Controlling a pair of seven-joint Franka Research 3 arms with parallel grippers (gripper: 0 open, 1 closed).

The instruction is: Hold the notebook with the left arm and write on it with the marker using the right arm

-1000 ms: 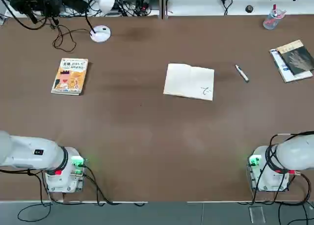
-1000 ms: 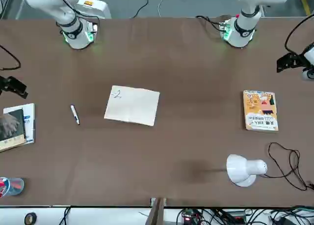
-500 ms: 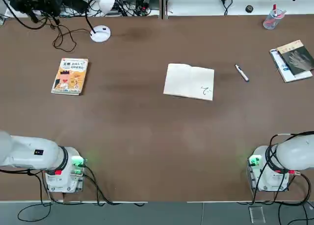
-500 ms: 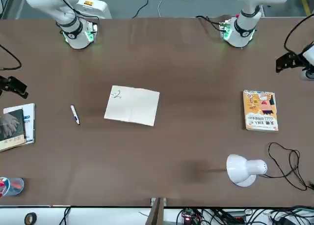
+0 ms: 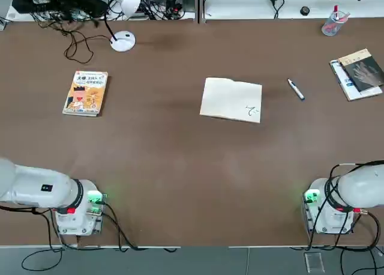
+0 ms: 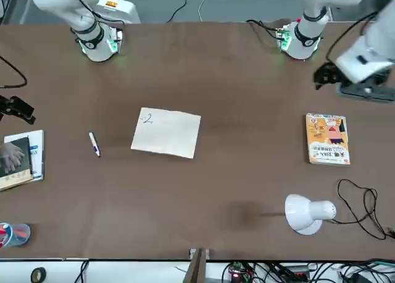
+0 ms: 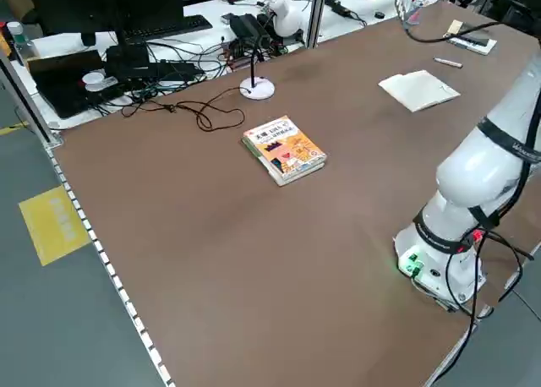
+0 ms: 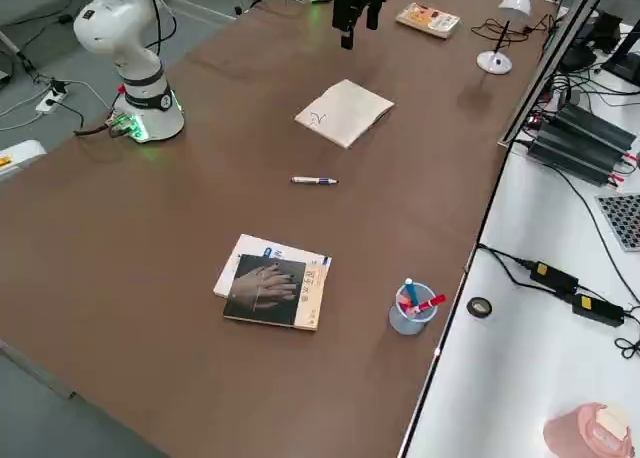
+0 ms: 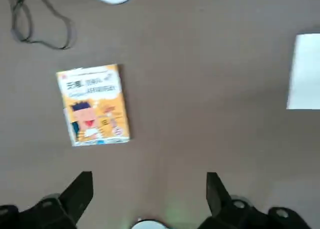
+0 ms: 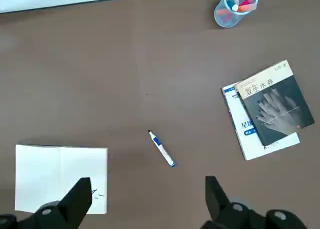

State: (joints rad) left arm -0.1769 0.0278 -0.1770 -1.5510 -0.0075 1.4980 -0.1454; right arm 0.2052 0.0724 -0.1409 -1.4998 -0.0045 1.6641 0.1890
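Observation:
The cream-white notebook (image 5: 231,99) lies open on the brown table, with a small dark scribble on its right part. The marker (image 5: 295,89) lies on the table to its right, a short gap away. My left gripper (image 6: 325,77) hangs open, high over the table's left half, near the orange book (image 6: 328,139); its wrist view shows that book (image 9: 93,105) and one edge of the notebook (image 9: 305,71). My right gripper (image 10: 147,191) is open and high above the marker (image 10: 161,149) and the notebook (image 10: 61,178). Neither gripper holds or touches anything.
A dark-covered book on white papers (image 5: 358,74) and a plastic cup with pens (image 5: 333,23) stand at the far right. A white desk lamp (image 5: 123,41) and cables sit at the far left. The arm bases (image 5: 78,214) (image 5: 326,212) glow green at the near edge.
My left gripper has swung inward over the table toward the middle, showing larger in the front view. The notebook, marker and right gripper have not moved.

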